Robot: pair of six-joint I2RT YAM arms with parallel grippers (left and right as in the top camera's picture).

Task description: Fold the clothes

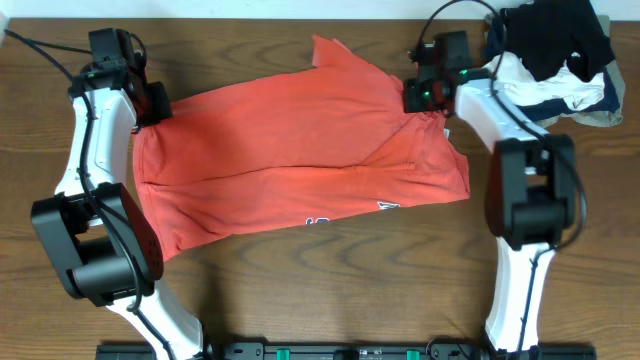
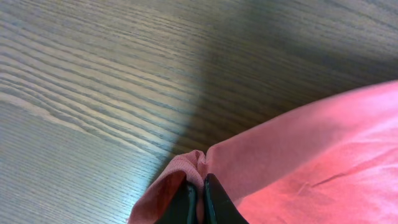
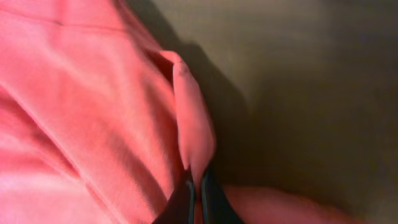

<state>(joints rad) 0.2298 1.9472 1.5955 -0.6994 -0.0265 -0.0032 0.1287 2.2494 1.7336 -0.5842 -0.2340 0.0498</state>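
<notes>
The coral-red T-shirt (image 1: 290,150) lies spread across the middle of the wooden table, folded over lengthwise, with small white print near its front edge. My left gripper (image 1: 152,102) is shut on the shirt's far left corner; in the left wrist view (image 2: 198,194) a pinch of red cloth (image 2: 298,162) sits between the black fingers. My right gripper (image 1: 420,95) is shut on the shirt's far right edge; in the right wrist view (image 3: 194,186) a fold of red cloth (image 3: 93,106) rises from between the fingers.
A heap of black, white, navy and tan garments (image 1: 555,55) lies at the far right corner, just behind my right arm. Bare wooden table (image 1: 320,290) runs along the front. A sleeve corner (image 1: 330,50) sticks out at the far edge.
</notes>
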